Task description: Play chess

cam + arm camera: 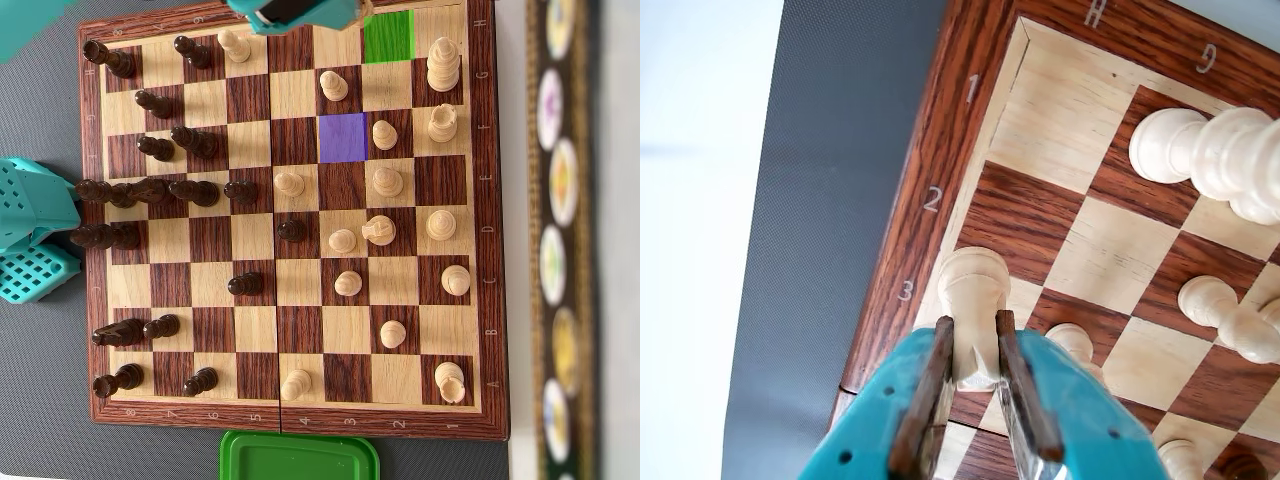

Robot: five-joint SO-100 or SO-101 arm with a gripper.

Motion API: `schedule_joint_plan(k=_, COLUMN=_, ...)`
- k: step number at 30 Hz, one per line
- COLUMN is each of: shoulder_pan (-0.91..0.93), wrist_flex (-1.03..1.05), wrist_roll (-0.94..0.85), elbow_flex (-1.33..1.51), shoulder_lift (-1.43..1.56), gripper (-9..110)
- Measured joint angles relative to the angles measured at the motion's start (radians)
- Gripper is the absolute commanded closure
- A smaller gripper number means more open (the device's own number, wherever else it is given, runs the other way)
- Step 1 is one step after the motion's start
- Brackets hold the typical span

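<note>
Teal plastic forms the tool [975,375], whose brown-padded jaws are clamped on a pale wooden knight [973,300] near the board's rank-3 edge in the wrist view. From above, the tool [300,15] sits at twelve o'clock on the chessboard [490,300], beside a green-marked square [388,36]; a purple-marked square [343,137] lies toward five o'clock from it. I'd judge a move is mid-carry. Next it likely needs lowering squarely onto the target, clear of the neighbouring white pieces, then letting go.
</note>
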Motion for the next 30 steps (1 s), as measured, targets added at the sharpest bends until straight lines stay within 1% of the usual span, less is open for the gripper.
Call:
schedule_joint_plan(k=9, shoulder_pan=0.005, wrist_flex=0.0, wrist_roll=0.0, elbow_flex=-0.043, shoulder_lift=-0.06, gripper=94)
schedule_joint_plan(k=30, shoulder_pan=0.048, wrist_flex=-0.028, wrist_roll=0.0, elbow_flex=-0.043, shoulder_lift=-0.06, gripper=94)
